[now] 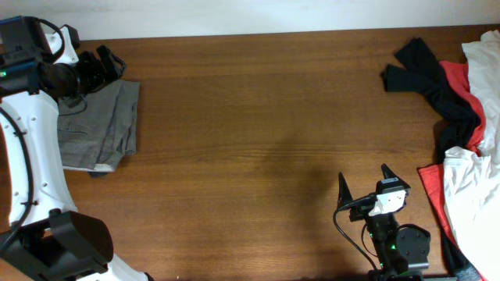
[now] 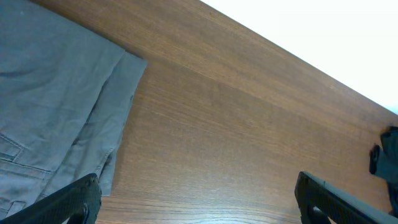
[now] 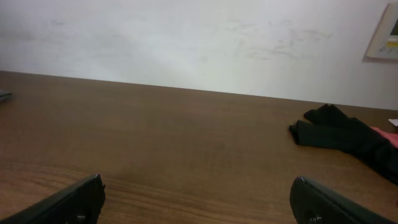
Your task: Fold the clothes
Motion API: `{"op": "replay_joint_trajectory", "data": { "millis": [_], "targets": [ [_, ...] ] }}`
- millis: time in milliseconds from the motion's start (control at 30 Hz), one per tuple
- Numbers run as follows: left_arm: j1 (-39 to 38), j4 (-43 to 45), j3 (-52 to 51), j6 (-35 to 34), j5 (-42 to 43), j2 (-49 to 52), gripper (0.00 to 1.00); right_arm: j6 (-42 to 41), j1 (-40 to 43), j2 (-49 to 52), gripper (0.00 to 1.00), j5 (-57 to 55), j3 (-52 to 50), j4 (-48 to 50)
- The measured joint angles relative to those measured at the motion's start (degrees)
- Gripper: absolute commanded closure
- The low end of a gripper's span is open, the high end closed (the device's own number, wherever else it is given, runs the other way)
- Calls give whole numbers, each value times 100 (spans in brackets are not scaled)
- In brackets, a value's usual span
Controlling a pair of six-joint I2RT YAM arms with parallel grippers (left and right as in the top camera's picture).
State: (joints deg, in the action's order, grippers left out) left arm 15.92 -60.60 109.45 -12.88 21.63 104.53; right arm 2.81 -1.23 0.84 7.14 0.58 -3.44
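Note:
Folded grey-khaki trousers [image 1: 101, 129] lie at the table's left edge; in the left wrist view the trousers [image 2: 56, 106] fill the left side. My left gripper [image 1: 113, 64] hovers at their far corner, open, with only bare wood between its fingers [image 2: 74, 199]. More clothes lie in a heap at the right: a black garment [image 1: 426, 78], a red one [image 1: 469, 97] and a white one [image 1: 476, 164]. Near the front edge, left of that heap, my right gripper [image 1: 366, 181] is open and empty. Its wrist view shows the black garment [image 3: 339, 134] far ahead to the right.
The brown wooden table [image 1: 258, 117] stretches between the trousers and the heap. A pale wall [image 3: 186, 43] rises behind the table's far edge. The left arm's white links [image 1: 31, 148] stand along the left side, partly over the trousers.

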Motion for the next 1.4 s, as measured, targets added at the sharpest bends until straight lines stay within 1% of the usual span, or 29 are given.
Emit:
{"op": "replay_joint_trajectory", "data": {
  "millis": [1200, 1333, 1400],
  "targets": [
    [-2, 0, 0, 0, 0, -7, 1, 22, 0, 0, 1, 0, 0, 0],
    [-90, -2, -39, 0, -24, -289, 1, 26, 0, 0, 1, 0, 0, 0],
    [-256, -2, -59, 0, -63, -682, 1, 24, 0, 0, 1, 0, 0, 0]
  ]
}}
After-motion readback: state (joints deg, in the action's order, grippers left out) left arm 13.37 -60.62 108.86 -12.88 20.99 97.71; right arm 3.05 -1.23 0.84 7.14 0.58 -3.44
